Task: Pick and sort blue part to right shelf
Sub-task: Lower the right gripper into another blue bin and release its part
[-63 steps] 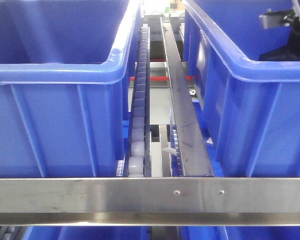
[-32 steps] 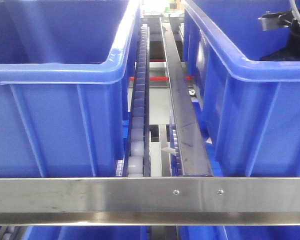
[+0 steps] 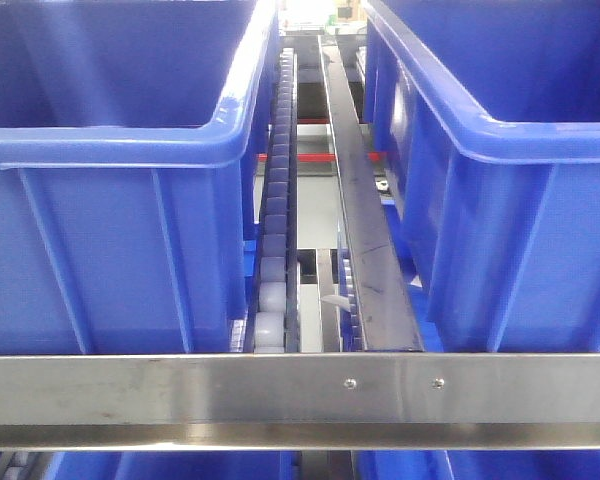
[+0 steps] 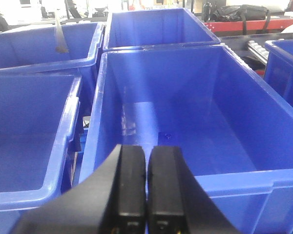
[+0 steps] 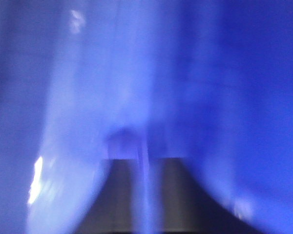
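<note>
In the right wrist view, which is heavily blurred, my right gripper (image 5: 144,161) has its two dark fingers close together on a thin blue part (image 5: 126,144). The part's darker end sticks out past the left fingertip. Blue bin plastic fills the background. My left gripper (image 4: 146,153) is shut and empty, held above the near rim of a large blue bin (image 4: 234,180). A small blue piece (image 4: 166,135) lies on that bin's floor. Neither gripper shows in the front view.
The front view shows a blue bin at the left (image 3: 120,150) and another at the right (image 3: 510,140). A roller track (image 3: 275,200) and a steel rail (image 3: 365,230) run between them, with a steel crossbar (image 3: 280,395) in front. More blue bins (image 4: 34,122) surround the left gripper.
The right arm stood inside the right bin at the top right of the front view. It has since moved out of that view. The bins have not moved.
</note>
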Motion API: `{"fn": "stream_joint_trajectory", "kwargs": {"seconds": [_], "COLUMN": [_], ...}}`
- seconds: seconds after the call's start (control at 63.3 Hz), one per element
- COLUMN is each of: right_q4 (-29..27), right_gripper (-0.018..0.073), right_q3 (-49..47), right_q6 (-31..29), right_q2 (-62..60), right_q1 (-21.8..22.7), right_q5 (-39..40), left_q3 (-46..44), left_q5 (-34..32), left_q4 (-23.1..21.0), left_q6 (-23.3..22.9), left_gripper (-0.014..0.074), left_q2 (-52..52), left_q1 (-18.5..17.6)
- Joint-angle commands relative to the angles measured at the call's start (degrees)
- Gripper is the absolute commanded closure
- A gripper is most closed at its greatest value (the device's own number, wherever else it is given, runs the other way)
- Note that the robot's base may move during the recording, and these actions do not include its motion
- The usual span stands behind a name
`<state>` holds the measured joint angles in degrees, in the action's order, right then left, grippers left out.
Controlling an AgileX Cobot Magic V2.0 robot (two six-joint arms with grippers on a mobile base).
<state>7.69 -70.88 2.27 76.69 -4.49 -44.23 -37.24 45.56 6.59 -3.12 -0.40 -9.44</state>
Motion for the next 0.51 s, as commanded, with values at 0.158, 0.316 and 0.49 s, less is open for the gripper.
{"fn": "stream_joint_trajectory", "kwargs": {"seconds": [0.158, 0.316, 0.49], "right_q4": [-0.6, -0.6, -0.6], "right_gripper": [0.0525, 0.0525, 0.0525], "right_q3": [16.5, 29.4, 41.2], "right_q6": [-0.5, -0.5, -0.5], "right_q2": [-21.4, -36.0, -52.5], "right_q1": [0.1, 0.1, 0.1], "right_q5": [9.0, 13.0, 12.7], "left_q3": [-1.4, -1.4, -1.4], "left_q5": [-4.8, -5.0, -5.8], "left_q4": [-0.3, -0.3, -0.3], "left_q6": [0.0, -0.1, -0.1], "left_gripper": [0.0471, 0.0471, 0.0471], "left_q2": [-0.3, -0.3, -0.3], "left_q1": [-0.1, -0.1, -0.1]}}
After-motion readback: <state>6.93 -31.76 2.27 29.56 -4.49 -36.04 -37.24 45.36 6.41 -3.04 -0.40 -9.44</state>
